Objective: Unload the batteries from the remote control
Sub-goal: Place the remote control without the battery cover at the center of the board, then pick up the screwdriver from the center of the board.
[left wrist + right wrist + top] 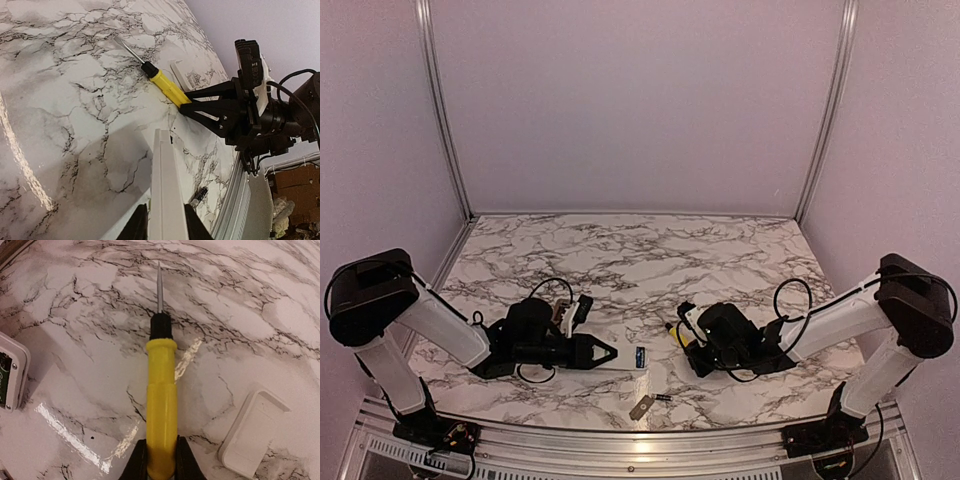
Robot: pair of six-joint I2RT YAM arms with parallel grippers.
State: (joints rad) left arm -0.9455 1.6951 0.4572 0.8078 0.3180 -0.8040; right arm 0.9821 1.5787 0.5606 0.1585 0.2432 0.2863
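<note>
The left gripper (165,226) clamps the white remote (162,175), which juts ahead of its fingers (136,226); a dark battery (198,195) lies loose just right of it — a circuit board shows at its far tip. Beyond, the right gripper (160,461) pinches the yellow-handled screwdriver (161,390).

There are two grippers: the left gripper (608,352) and the right gripper (160,462). There is one remote (165,190) and one screwdriver (161,405). I count one white cover (252,432) and one grey plate (640,408). One battery can be seen: one dark battery (198,195).
</note>
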